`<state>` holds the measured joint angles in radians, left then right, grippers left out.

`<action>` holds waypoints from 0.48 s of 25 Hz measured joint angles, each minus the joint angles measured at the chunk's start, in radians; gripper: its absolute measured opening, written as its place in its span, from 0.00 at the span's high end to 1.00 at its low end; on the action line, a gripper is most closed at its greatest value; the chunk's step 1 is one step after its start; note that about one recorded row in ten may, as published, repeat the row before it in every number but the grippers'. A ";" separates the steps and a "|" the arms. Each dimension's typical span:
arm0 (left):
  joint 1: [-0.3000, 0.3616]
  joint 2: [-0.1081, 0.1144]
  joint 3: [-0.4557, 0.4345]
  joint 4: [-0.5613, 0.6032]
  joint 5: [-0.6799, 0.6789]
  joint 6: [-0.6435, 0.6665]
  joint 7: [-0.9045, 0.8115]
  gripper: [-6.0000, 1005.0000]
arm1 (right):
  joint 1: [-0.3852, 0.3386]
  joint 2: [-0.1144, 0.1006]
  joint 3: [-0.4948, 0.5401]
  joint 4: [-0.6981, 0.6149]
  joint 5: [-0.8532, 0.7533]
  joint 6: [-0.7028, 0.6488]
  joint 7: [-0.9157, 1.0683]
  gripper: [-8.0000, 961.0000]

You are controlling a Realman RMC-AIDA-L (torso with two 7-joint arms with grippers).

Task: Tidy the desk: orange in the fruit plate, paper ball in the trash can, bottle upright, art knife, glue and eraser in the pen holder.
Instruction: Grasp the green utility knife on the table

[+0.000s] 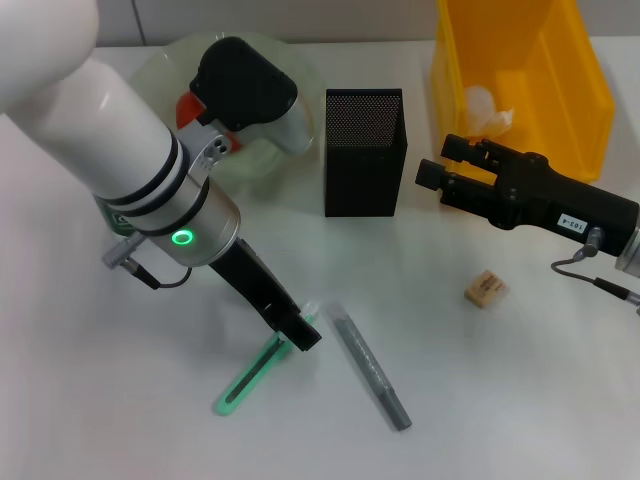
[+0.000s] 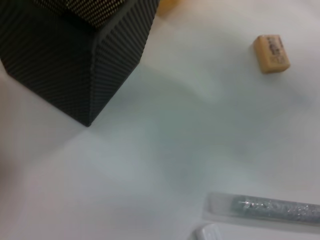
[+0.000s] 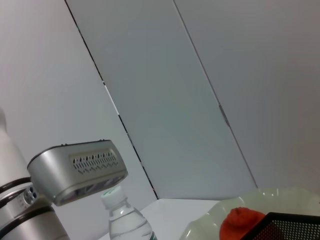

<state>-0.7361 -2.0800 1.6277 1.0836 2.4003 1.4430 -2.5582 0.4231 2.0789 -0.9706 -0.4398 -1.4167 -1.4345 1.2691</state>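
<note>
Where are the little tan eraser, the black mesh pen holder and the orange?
small tan rectangular eraser (image 1: 485, 288), head view, its top face.
tall black mesh pen holder (image 1: 364, 170), head view, its front wall.
round orange (image 3: 241, 223), right wrist view, its visible front.

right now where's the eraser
In the head view the eraser lies on the table's right side, below the right gripper, right of the grey glue stick.

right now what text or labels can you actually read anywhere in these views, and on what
White sticker on the right arm's gripper body: short dark characters, too small to read.
Eraser: dark print along its face, too blurred to read; in the head view no print shows.
Grey glue stick: speckled marks only, no legible text.
Mesh pen holder, yellow trash can, green art knife: none.
</note>
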 joint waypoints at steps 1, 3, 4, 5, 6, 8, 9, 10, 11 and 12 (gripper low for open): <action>0.001 0.000 0.001 -0.005 0.000 -0.003 0.001 0.22 | 0.000 0.000 0.000 0.000 0.000 0.002 0.000 0.24; 0.001 0.000 0.005 -0.014 0.002 -0.009 0.001 0.22 | 0.001 0.000 0.000 0.001 0.000 0.005 0.000 0.24; 0.000 0.000 0.013 -0.017 0.002 -0.009 0.001 0.22 | 0.001 0.000 0.001 0.001 0.000 0.005 0.000 0.24; -0.002 0.000 0.018 -0.017 0.003 -0.007 -0.001 0.22 | 0.001 -0.001 0.002 0.001 0.000 0.005 0.000 0.24; -0.004 0.000 0.021 -0.016 0.003 -0.005 -0.003 0.22 | 0.001 -0.001 0.002 0.001 0.000 0.005 0.000 0.24; -0.007 0.000 0.025 -0.013 0.003 -0.003 -0.007 0.22 | 0.001 0.000 0.004 0.001 0.000 0.005 -0.001 0.24; -0.013 0.000 0.026 -0.006 0.003 0.001 -0.009 0.22 | 0.001 0.000 0.004 0.000 0.001 0.005 -0.001 0.24; -0.013 0.000 0.026 -0.006 0.003 0.001 -0.009 0.22 | 0.001 0.000 0.004 0.000 0.001 0.005 -0.001 0.24; -0.016 0.000 0.026 -0.005 0.002 0.003 -0.010 0.22 | 0.001 0.000 0.004 0.000 0.001 0.005 -0.001 0.24; -0.020 0.000 0.026 -0.004 0.002 0.005 -0.010 0.22 | 0.001 -0.001 0.004 0.000 0.001 0.005 -0.001 0.24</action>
<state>-0.7556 -2.0801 1.6536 1.0795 2.4021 1.4480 -2.5686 0.4236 2.0784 -0.9664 -0.4398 -1.4158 -1.4293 1.2686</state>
